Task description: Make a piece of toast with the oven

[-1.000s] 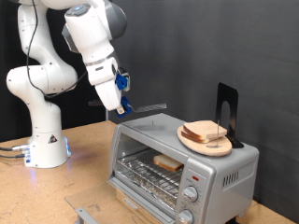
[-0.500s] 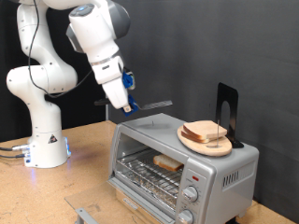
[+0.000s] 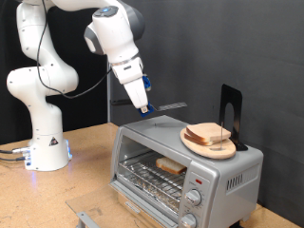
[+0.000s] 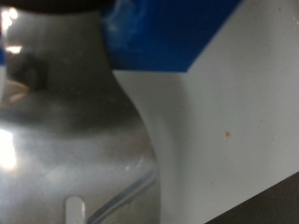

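Oven point(image 3: 185, 161): silver, on the table point(image 3: 90, 180), glass door folded down open. Piece of toast point(image 3: 171, 164): inside, lying on the wire rack. Wooden plate point(image 3: 211, 147): on the oven's roof, bearing further bread slices point(image 3: 209, 134). Pincer point(image 3: 144, 106): in the air above the oven's rear; whether spread or pressed together, cannot tell.

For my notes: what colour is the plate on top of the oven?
Light wood tan; the plate shows best in the exterior view.
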`<action>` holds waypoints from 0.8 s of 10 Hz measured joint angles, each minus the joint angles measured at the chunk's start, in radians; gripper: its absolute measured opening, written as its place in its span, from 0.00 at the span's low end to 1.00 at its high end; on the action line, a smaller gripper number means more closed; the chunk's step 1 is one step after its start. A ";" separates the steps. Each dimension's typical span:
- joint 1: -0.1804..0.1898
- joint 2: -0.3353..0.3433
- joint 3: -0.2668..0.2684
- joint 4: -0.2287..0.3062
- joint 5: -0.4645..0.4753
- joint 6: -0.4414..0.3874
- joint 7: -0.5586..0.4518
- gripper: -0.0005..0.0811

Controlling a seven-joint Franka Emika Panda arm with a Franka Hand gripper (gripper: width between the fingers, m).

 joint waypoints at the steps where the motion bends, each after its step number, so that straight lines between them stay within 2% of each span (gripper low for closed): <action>1: 0.000 0.008 0.014 0.001 0.000 0.014 0.016 0.58; 8: 0.000 0.100 0.081 0.017 0.000 0.078 0.058 0.58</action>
